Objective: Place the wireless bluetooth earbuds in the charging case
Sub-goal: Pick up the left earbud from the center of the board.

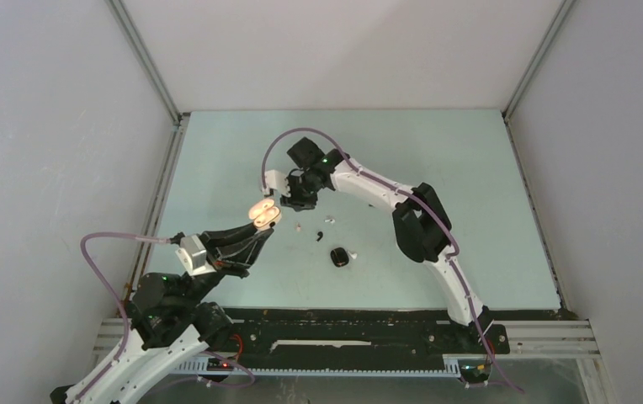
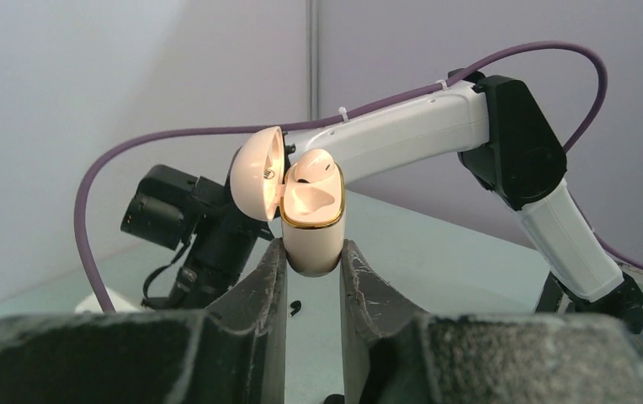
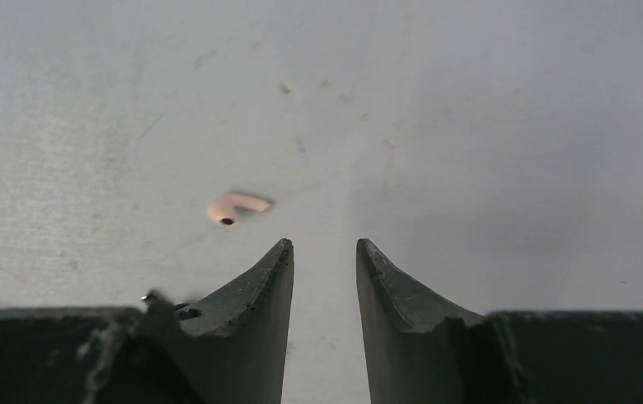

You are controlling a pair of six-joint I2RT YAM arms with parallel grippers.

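Top external view: we see the left gripper [image 1: 259, 227] raised above the table [image 1: 470, 185], left of centre, clamped on the pale case [image 1: 263, 212]. The right gripper [image 1: 295, 202] hangs just beside that case, on its right and pointing down at the table. Below it on the table lie a pale bud [image 1: 299, 227] and, a little to the right, a black bud [image 1: 319, 235] [image 1: 330, 220]. A black case [image 1: 339, 257] lies near them, toward the arm bases. In the left wrist view, the fingers [image 2: 272, 278] press both sides of the pale case, which stands upright with its lid [image 2: 257, 172] swung open to the left. A pale rounded form [image 2: 312, 168] rises above the gold rim [image 2: 311, 223]. We cannot tell whether it is a seated bud. One black bud shows on the table between the fingers. In the right wrist view, the right gripper's jaws stand apart over the bare table with nothing between them. The pale bud lies flat just ahead of the left fingertip and clear of it.
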